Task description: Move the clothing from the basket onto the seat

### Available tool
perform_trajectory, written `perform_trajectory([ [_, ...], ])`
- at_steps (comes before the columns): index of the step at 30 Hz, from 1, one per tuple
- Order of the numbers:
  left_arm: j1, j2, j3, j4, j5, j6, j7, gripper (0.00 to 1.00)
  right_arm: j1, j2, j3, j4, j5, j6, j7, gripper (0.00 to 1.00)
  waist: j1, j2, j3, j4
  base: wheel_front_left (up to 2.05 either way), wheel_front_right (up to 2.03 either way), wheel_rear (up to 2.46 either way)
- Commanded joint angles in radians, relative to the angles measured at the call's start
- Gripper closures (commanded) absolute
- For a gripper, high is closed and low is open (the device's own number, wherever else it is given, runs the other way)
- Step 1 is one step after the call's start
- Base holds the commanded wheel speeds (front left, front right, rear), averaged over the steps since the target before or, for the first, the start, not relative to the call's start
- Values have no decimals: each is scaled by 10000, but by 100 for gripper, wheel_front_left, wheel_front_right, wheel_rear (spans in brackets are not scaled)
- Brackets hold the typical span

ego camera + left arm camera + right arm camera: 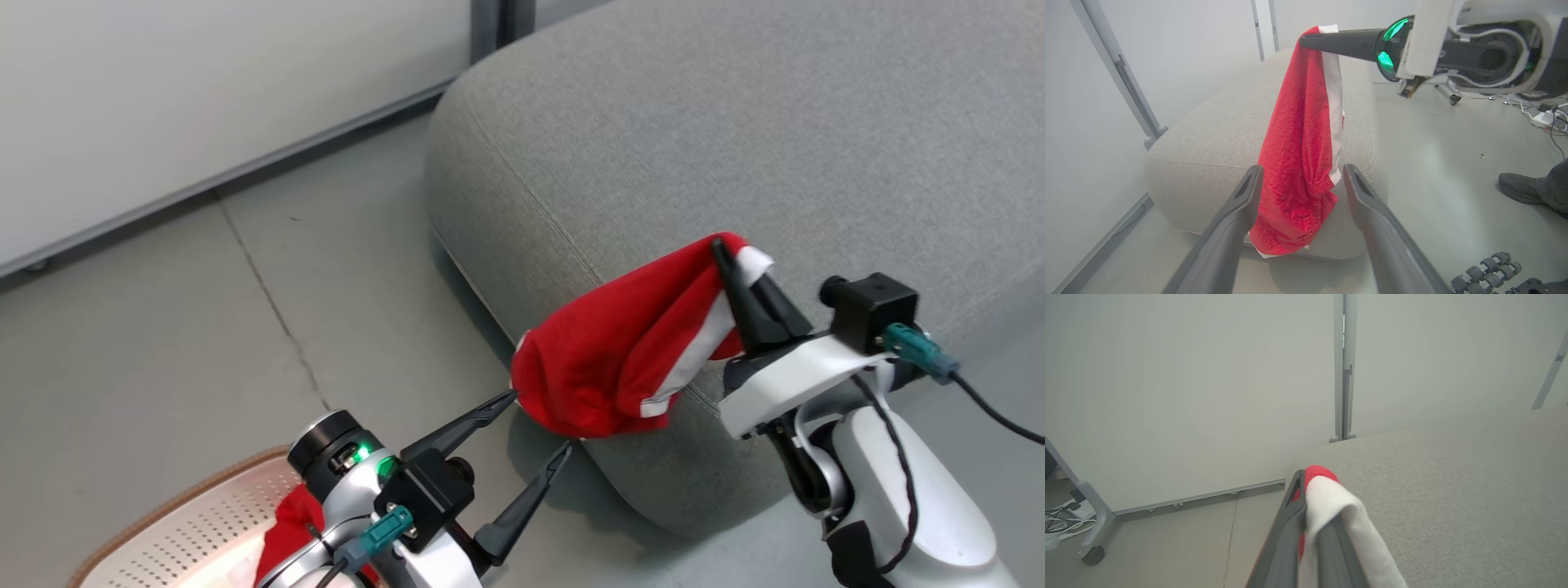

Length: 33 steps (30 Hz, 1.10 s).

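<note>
Aloft, the right tool (pixel 722 245) clamps red white-striped shorts (pixel 604 359) over the seat (pixel 694 122) edge; the left tool (pixel 540 420) gapes beside them.

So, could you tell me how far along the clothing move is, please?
Done: nothing lies released on the seat yet. In hand: the right gripper is shut on the striped red garment, hanging it at the seat's edge; the left gripper is open beside it. Left: another red piece sits in the basket.

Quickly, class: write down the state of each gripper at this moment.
Left gripper: open, holding nothing.
Right gripper: closed, holding the red clothing.
</note>
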Motion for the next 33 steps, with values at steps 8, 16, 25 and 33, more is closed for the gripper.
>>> perform_trajectory([
  [8,-653,99,-149,-70,33,-257,174,0,105,12,-828,-114,7,2,-245,100,0,0,657,-294,0,0,0],
  [16,-1133,186,-63,-149,48,-298,245,0,-1447,-217,-1696,42,111,3,-450,100,0,0,1067,-313,0,0,0],
  [25,-1789,163,202,-429,376,86,355,0,-5057,-1127,-2663,1362,556,3,-927,100,0,0,1960,60,0,0,0],
  [33,-2826,41,361,-662,747,181,424,0,-6735,-2233,-3341,2788,503,2,-1014,100,0,0,3444,1147,0,0,0],
])
